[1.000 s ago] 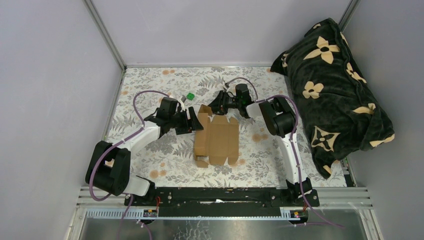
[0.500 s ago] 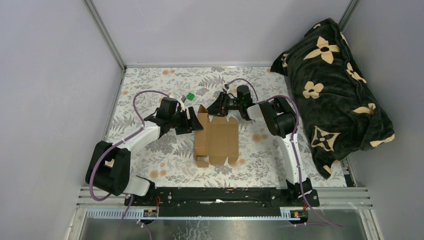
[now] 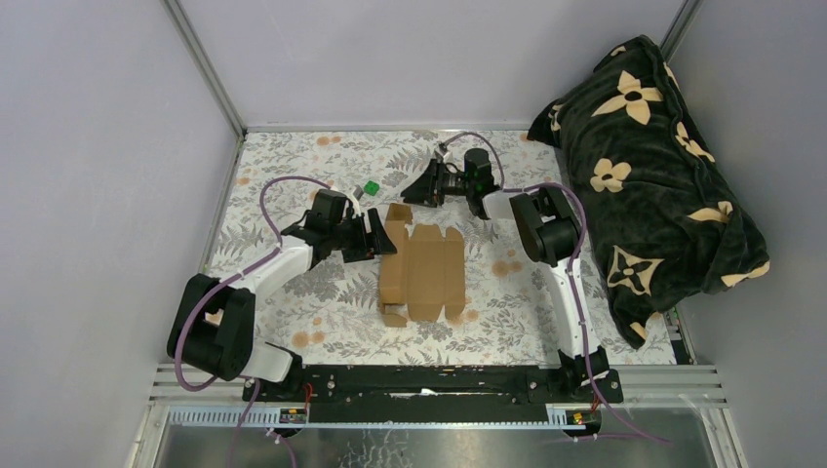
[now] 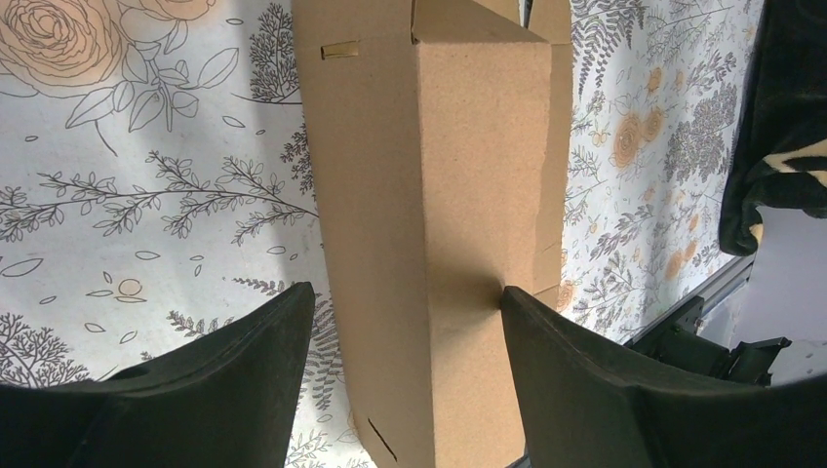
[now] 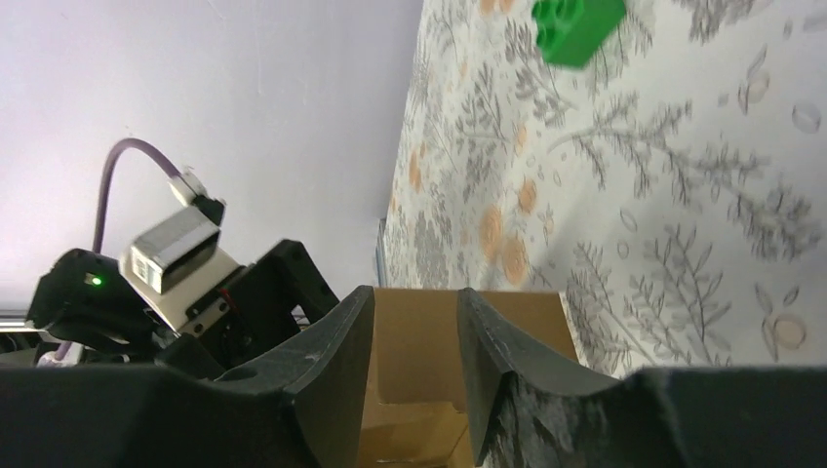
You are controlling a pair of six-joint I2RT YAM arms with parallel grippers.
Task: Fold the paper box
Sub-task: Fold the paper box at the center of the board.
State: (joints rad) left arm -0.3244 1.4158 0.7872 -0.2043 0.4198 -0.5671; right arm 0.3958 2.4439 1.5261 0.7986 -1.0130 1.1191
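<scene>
Cardboard fills my left wrist view: the left pincer (image 4: 408,291) is open wide at a raised, creased part of the paper box (image 4: 478,195), its right black fingertip against it and the left one clear. That close view gives me the fold ridge and two small slots in the plain brown board. Overhead I see only this pincer at the sheet's left edge, with the rest of the box lying flat near the middle of the floral surface (image 3: 293,166). A small green block (image 3: 371,187) lies just beyond the box's far left corner, apart from it. The right pincer (image 3: 417,192) hovers past the box's far edge, pointing left. Its own camera shows the fingers apart with nothing between them, and beyond them the box's far flaps and the left arm (image 5: 195,283) with a green light lit. At far right, overhead, a black blanket (image 3: 649,166) with cream flowers is heaped against the wall.
</scene>
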